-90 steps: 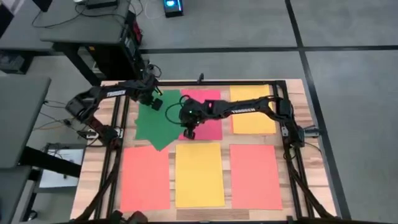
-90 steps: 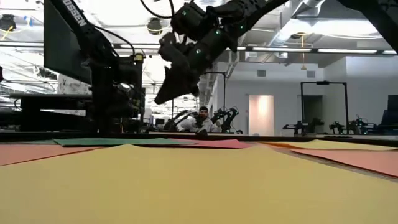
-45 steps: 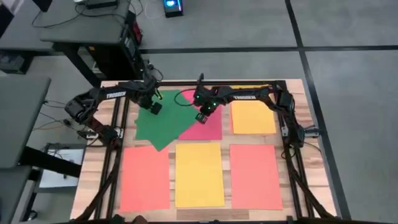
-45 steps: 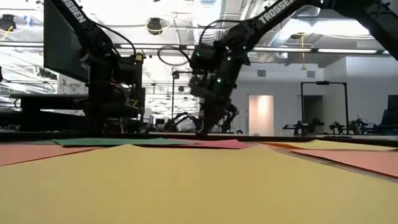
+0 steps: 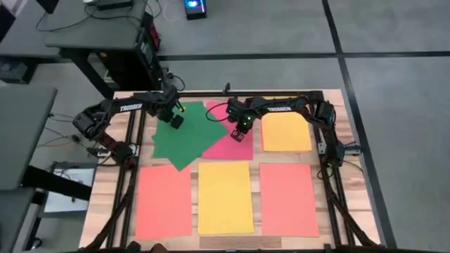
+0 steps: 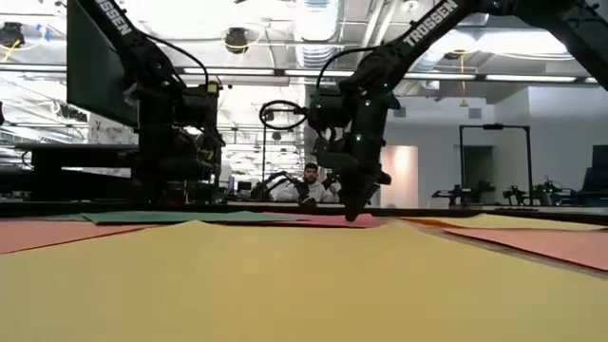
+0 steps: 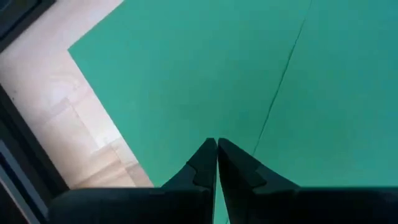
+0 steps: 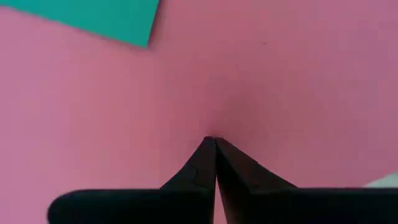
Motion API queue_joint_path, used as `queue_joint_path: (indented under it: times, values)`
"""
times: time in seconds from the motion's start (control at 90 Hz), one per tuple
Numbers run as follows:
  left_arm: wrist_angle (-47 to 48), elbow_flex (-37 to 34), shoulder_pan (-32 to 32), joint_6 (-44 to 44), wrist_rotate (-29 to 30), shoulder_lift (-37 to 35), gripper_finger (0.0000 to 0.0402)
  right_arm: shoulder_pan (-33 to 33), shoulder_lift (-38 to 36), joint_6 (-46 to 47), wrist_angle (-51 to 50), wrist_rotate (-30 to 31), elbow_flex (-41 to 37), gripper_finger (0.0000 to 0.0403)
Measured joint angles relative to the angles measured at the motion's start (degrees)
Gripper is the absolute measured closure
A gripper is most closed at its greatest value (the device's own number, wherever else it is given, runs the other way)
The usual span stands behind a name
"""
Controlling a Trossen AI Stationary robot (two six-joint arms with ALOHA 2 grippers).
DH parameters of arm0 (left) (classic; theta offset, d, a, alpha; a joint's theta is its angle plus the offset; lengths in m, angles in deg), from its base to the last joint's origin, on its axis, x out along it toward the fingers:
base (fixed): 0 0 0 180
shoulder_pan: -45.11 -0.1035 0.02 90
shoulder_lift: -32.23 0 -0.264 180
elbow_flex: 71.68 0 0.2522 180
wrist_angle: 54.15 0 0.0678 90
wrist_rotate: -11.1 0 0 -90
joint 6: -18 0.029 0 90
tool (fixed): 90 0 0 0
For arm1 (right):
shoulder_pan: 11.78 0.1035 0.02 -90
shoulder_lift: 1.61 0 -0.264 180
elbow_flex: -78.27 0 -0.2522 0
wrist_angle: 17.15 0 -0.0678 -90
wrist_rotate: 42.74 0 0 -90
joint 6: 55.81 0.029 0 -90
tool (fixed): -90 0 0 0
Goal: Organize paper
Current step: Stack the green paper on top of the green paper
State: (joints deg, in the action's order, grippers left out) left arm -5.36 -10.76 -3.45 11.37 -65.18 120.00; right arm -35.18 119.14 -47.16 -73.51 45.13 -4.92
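High view: more than six sheets of coloured paper lie on the wooden worktop [image 5: 355,161], and only one breaks the pattern. Along the near edge sit a salmon sheet [image 5: 164,202] at left, a yellow sheet [image 5: 225,196] in the middle and a second salmon sheet [image 5: 289,199] at right, all squared up with long sides running near to far. In the far row an orange-yellow sheet [image 5: 285,132] lies straight at right and a pink-red sheet [image 5: 235,144] in the middle, but one of the two overlapping green sheets [image 5: 184,140] at far left is turned askew, one corner pointing toward the near row and its right corner lapping over the pink-red sheet.

That overlap looks like the relation the next move turns on. The left gripper [image 5: 175,121] is down on the far part of the green sheets, fingers pressed together to a point against the paper in its wrist view [image 7: 216,144]. The right gripper [image 5: 241,131] is likewise closed to a point, tip on the pink-red sheet [image 8: 267,74], with the green corner [image 8: 118,18] lying just beside it, to its left in the scene.

The left arm is the nearer to the askew green sheet, whose long axis runs diagonally; it probably needs turning and sliding left, clear of the pink-red one, while the right tip pins its neighbour.

No trays, bins or other containers are in view.
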Motion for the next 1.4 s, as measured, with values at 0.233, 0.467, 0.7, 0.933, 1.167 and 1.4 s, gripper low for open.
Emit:
queue_joint_path:
  times: [0.233,0.467,0.7,0.933,1.167,1.4]
  values:
    - [0.2,0.0,0.0,0.3,0.0,0.0,0.0402,-0.7,0.2,-1.5,-3.2,0.3,1.7,0.0403]
    - [-3.0,0.0,-0.4,1.9,1.0,-0.4,0.0402,-0.5,-0.7,0.1,-4.7,1.0,7.7,0.0403]
    - [-2.7,0.0,-2.1,2.4,1.7,-1.3,0.0402,3.2,-0.8,-0.6,1.9,0.7,12.9,0.0403]
    - [-0.7,-0.1,-4.1,1.8,2.3,-1.2,0.0402,6.5,4.1,-1.1,9.3,-5.1,13.0,0.0403]
    - [2.3,-0.3,-4.1,1.6,2.1,-1.2,0.0402,6.9,8.1,0.6,9.1,-7.3,14.4,0.0403]
    - [5.1,-0.5,-5.1,1.5,1.8,-0.4,0.0402,6.4,8.1,1.4,9.6,-8.3,14.6,0.0403]
